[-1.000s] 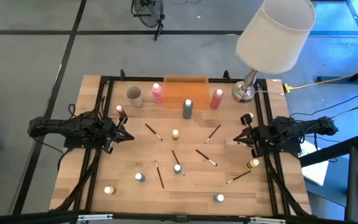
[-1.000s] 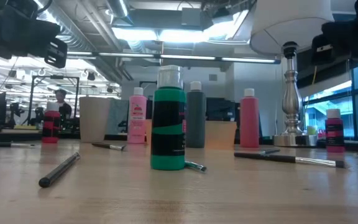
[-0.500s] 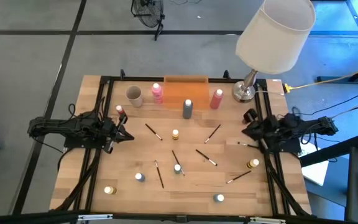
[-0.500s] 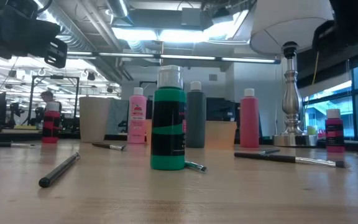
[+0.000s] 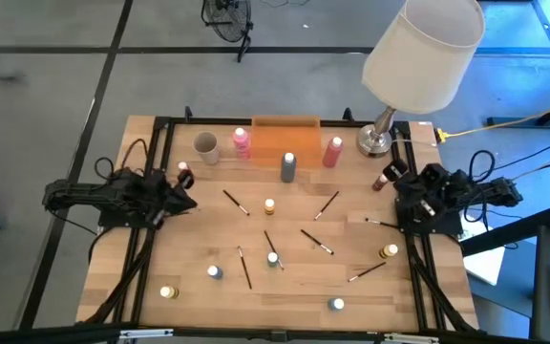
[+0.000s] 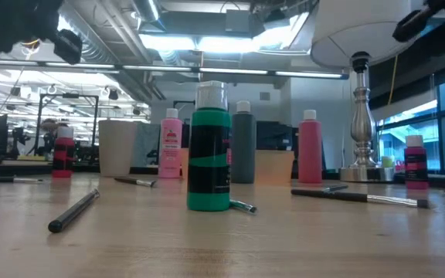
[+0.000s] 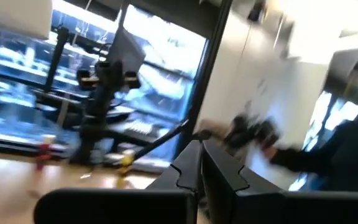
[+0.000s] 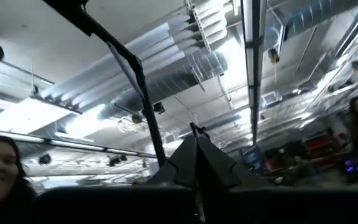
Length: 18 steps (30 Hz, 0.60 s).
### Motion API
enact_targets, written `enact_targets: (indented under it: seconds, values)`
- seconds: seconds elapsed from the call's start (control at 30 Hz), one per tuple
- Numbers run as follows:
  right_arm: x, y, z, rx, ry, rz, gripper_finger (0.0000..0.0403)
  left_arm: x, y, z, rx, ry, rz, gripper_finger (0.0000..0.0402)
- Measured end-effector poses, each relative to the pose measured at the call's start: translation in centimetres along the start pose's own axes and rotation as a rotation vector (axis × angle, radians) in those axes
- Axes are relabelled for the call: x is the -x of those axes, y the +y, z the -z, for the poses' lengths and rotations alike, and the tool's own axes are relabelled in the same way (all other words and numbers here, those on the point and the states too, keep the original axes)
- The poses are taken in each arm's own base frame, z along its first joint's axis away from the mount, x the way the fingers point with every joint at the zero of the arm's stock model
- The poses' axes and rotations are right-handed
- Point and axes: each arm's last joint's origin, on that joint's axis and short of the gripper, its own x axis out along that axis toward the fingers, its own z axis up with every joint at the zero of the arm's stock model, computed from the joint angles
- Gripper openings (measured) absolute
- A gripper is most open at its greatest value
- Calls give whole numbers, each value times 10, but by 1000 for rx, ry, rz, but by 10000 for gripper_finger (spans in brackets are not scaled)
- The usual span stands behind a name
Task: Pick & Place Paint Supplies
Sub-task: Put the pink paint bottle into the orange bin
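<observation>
Two pink bottles (image 5: 242, 141) (image 5: 333, 151) and a grey bottle (image 5: 287, 166) stand upright near the table's far edge. Small pots, some yellow, all with whitish lids (image 5: 269, 205), stand scattered over the table, and a green one (image 6: 208, 150) is nearest in the low view. Several thin dark brushes (image 5: 235, 202) lie flat among them. My left gripper (image 5: 185, 198) (image 7: 201, 152) hovers shut at the table's left side. At the right side my right gripper (image 5: 395, 174) (image 8: 196, 149) is shut and tipped up toward the ceiling. Neither touches anything.
A flat orange tray (image 5: 285, 137) and a beige cup (image 5: 206, 146) sit at the far edge. A lamp (image 5: 418, 57) stands on the far right corner, its shade overhanging the table. A small dark red pot (image 5: 380, 182) stands close to my right gripper. A person shows in the right wrist view.
My right gripper has swung from pointing at the table's middle toward the far right corner and has tipped upward. My left gripper has drawn back a little toward the left edge and turned slightly toward the far edge. No task object has moved.
</observation>
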Motion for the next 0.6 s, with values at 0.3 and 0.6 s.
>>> enact_targets:
  seconds: [0.3, 0.6]
  values:
    - [-60, 20, -22, -75, 181, -87, 9, 3, -9, -22, -5, -243, 43, 8]
    - [-127, 39, -41, 18, 266, -273, 9, 2, -10, -35, 188, -349, -29, 23]
